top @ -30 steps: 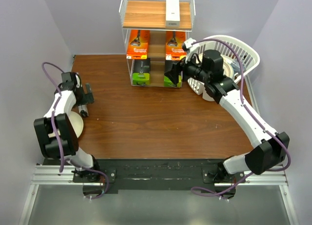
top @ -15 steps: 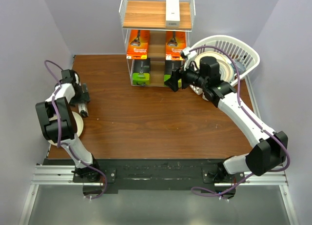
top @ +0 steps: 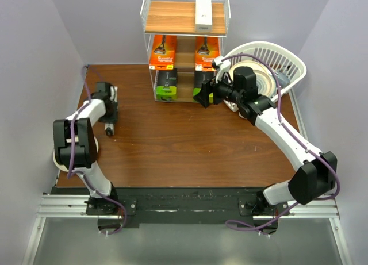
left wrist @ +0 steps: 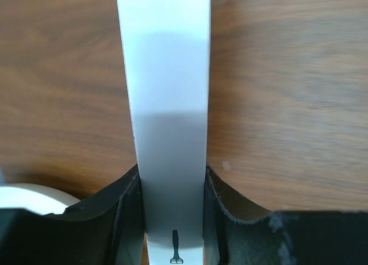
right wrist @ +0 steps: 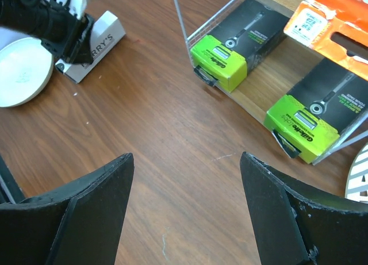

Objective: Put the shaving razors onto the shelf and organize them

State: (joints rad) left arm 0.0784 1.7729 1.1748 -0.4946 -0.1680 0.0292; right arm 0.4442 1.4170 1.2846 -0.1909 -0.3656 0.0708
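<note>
My left gripper (top: pixel 109 108) is shut on a long slim white razor box (left wrist: pixel 167 92) that lies on the table at the far left; its fingers (left wrist: pixel 123 202) press both long sides. The right wrist view shows the same box (right wrist: pixel 98 38) under the left gripper (right wrist: pixel 54 23). The shelf (top: pixel 150 23) holds another white box (top: pixel 203 13) on top, two orange cards (top: pixel 162 51) in the middle and two black boxes with green ends (top: pixel 165 85) at the bottom. My right gripper (top: pixel 201 95) hangs open in front of the shelf, its fingers (right wrist: pixel 92 207) empty.
A white slotted basket (top: pixel 290 58) with cream plates stands right of the shelf, behind the right arm. Another cream plate (top: pixel 89 149) lies at the left edge under the left arm, and its rim (left wrist: pixel 29 197) shows beside the left fingers.
The left gripper has moved down and toward the middle of the table and closed on the white box. The right gripper has sunk a little in front of the bottom shelf tier, still open.
</note>
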